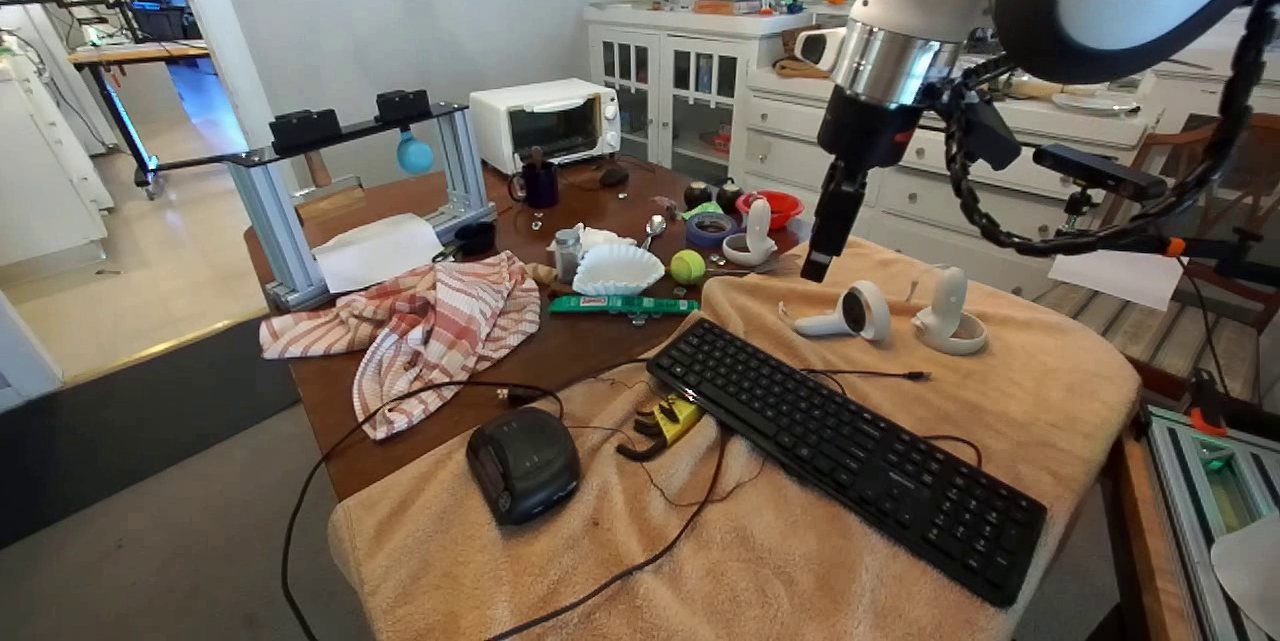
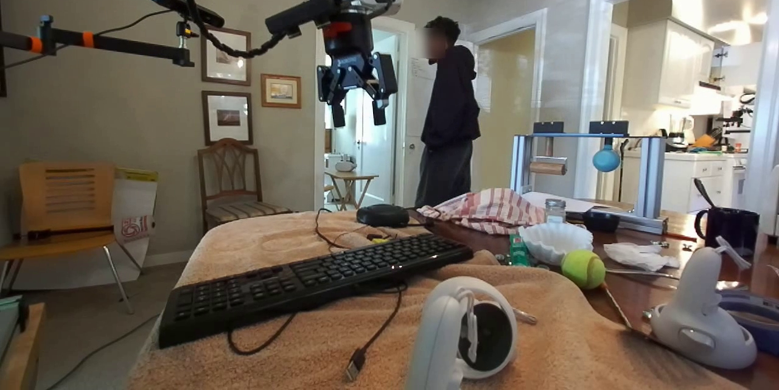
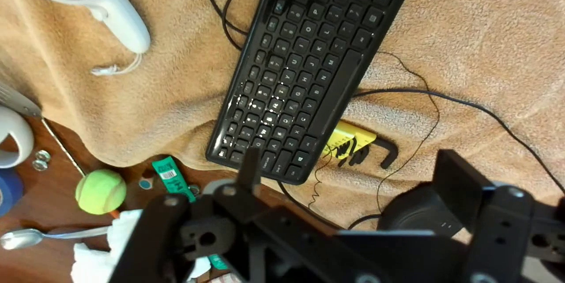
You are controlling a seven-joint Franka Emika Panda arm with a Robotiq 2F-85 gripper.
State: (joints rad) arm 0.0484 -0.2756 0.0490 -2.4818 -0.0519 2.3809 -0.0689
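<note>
My gripper (image 2: 359, 116) is open, its fingers apart with nothing between them. It hangs in the air above the table, and also shows in an exterior view (image 1: 817, 261) and in the wrist view (image 3: 346, 164). Below it a black keyboard (image 1: 850, 451) lies on a tan towel; it also shows in the wrist view (image 3: 300, 66). A yellow hex-key holder (image 3: 351, 139) is partly hidden under the keyboard's edge. A black rounded device (image 1: 523, 466) with a cable lies beside it; the right finger partly covers it in the wrist view (image 3: 415, 210). White controllers (image 1: 850, 313) lie on the towel.
A tennis ball (image 1: 687, 267), white fluted bowl (image 1: 618, 270), green packet (image 1: 620, 305), red bowl (image 1: 770, 208) and striped cloth (image 1: 450, 321) lie on the brown table. A metal frame (image 1: 350, 136) and a toaster oven (image 1: 545, 121) stand behind. A person (image 2: 450, 110) stands beyond the table.
</note>
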